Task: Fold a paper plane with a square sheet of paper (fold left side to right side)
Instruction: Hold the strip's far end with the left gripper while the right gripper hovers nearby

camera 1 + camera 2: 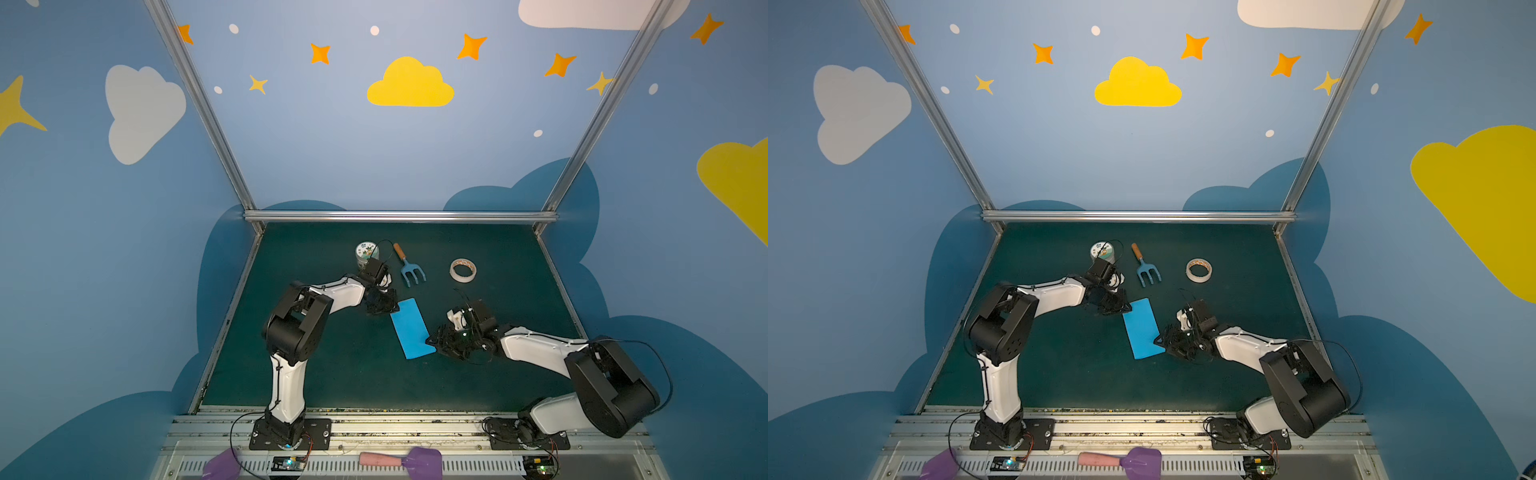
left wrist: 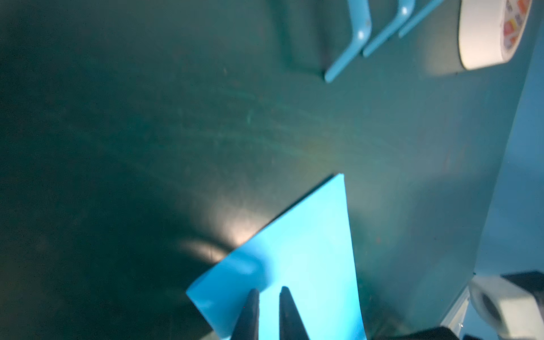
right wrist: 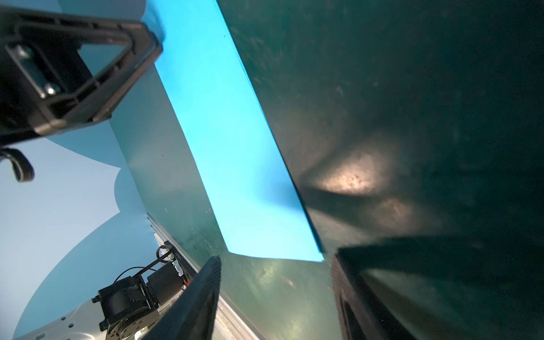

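Purple scoop [image 1: 422,459] with a pink handle is lying closest to the camera in both top views, down on the front rail. Behind it, the square sheet of paper [image 1: 411,328], looking like a folded rectangle, is lying flat mid-table [image 1: 332,374]. The left gripper [image 1: 384,305] is sitting at its far corner and the right gripper [image 1: 434,341] at its near right edge. A blue fork [image 1: 411,270] and a tape roll [image 1: 462,270] are resting further back.

Left wrist view: fingertips [image 2: 253,297] are sitting over the paper with only a slim gap, gripping nothing.

Right wrist view: jaws are standing wide apart, released, with the paper's corner lying just ahead of them.
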You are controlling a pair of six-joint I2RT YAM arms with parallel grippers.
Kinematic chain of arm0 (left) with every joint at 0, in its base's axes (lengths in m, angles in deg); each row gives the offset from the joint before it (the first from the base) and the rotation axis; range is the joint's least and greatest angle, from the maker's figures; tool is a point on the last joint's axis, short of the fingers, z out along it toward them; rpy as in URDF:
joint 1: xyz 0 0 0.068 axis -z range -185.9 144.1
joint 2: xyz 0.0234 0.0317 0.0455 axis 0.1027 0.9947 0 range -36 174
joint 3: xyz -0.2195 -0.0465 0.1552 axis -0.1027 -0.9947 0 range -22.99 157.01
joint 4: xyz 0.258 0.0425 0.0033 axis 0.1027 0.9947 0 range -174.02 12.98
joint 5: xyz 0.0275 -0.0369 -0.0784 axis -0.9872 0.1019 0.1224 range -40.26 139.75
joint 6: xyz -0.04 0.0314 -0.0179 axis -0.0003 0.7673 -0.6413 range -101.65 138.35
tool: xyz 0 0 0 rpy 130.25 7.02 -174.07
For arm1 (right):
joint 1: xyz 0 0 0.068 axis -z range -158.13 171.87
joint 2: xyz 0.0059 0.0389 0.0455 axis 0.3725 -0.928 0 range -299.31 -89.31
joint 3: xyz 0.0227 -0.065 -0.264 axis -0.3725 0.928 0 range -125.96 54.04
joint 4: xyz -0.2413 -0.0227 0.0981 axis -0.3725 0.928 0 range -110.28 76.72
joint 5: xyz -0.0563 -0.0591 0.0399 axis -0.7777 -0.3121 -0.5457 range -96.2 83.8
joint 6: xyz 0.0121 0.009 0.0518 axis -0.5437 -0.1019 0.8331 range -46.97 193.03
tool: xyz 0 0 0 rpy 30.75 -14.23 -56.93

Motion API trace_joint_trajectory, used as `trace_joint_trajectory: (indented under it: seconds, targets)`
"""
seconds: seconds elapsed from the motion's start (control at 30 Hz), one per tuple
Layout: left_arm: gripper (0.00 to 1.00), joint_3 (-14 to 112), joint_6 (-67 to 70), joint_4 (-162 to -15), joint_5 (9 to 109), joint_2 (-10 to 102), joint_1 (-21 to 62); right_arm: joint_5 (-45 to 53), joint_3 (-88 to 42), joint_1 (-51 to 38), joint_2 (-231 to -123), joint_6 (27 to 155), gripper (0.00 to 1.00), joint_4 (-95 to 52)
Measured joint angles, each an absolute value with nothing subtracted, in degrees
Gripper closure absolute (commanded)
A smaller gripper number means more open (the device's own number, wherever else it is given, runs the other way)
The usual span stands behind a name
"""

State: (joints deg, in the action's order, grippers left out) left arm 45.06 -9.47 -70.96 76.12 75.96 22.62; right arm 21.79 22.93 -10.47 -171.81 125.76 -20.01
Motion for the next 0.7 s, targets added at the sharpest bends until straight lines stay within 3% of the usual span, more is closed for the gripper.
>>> trace_joint_trajectory:
  seconds: [0.23,0.7]
  targets:
    - [0.81,38.99,-13.55,-74.56,76.4,69.8,24.65,22.67,23.21,-10.49,-172.77,126.06,0.41,-22.17]
    - [0.81,36.78,-14.76,-77.27,75.79,71.81,25.13,22.32,24.0,-10.6,-172.4,126.11,0.37,-23.68]
